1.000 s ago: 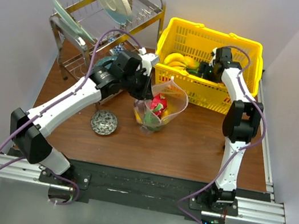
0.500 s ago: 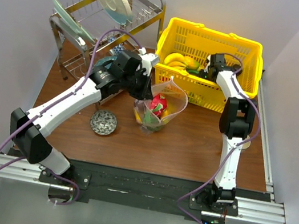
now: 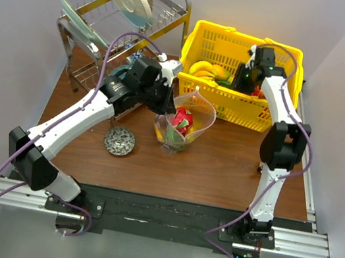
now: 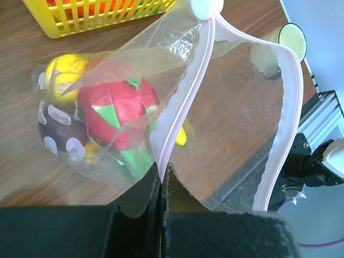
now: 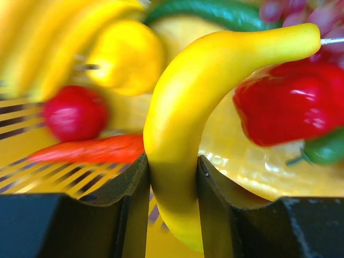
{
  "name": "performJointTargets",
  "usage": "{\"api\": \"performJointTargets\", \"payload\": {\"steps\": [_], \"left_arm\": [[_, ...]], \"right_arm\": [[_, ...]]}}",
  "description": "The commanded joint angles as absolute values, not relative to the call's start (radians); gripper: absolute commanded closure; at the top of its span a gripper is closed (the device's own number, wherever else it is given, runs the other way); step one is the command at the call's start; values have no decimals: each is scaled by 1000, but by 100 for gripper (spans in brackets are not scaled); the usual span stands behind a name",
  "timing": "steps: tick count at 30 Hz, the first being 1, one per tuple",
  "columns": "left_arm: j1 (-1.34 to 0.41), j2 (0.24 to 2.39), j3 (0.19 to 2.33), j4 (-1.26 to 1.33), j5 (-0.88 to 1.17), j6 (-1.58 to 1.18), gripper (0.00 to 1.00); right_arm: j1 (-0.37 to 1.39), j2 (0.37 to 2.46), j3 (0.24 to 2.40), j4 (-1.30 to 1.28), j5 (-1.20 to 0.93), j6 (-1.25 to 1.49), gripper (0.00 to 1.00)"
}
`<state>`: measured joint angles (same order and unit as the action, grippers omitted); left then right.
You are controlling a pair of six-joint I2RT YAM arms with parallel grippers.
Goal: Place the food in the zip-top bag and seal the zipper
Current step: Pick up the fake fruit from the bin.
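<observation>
Left gripper (image 4: 161, 173) pinched tight on pink zipper (image 4: 185, 91) of clear crinkly bag (image 3: 196, 116), wooden table (image 3: 205, 168) centre; red-green toy fruit (image 4: 121, 115) inside. Right gripper (image 5: 172, 166) clamps yellow toy banana (image 5: 188, 97) in yellow mesh basket (image 3: 242, 36), far-right corner. Sealing pending.

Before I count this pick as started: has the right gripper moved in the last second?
Yes. The right gripper, jaws closed on a banana, has moved mainly upward in the yellow basket.

red fruit (image 5: 75, 114) blurred, yellow bunch (image 5: 32, 48) cropped
</observation>
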<state>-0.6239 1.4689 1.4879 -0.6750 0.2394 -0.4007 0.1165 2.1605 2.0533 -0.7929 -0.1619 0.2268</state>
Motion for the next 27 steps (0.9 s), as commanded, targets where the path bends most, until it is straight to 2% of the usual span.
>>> {"api": "performJointTargets", "payload": {"steps": [1, 7, 11, 14, 19, 22, 27], "left_arm": [[-618, 1431, 1485, -640, 242, -397, 100], [-618, 1428, 1479, -632, 244, -402, 100], [-618, 1427, 1474, -626, 245, -405, 100], [-618, 1428, 1476, -620, 249, -407, 100], [-618, 1437, 1489, -623, 249, -405, 100], [-618, 1443, 1512, -637, 238, -399, 100], [-618, 1451, 1526, -630, 250, -403, 100]], "right_arm": [[117, 1956, 2092, -766, -196, 219, 85], [117, 1793, 2036, -681, -270, 213, 85], [115, 1628, 1904, -571, -436, 259, 85], [115, 1545, 1762, -428, -561, 340, 86], [118, 1365, 1490, -2, -840, 567, 90], [139, 1297, 1329, 273, -903, 725, 91], [254, 1259, 1226, 370, -887, 723, 91]]}}
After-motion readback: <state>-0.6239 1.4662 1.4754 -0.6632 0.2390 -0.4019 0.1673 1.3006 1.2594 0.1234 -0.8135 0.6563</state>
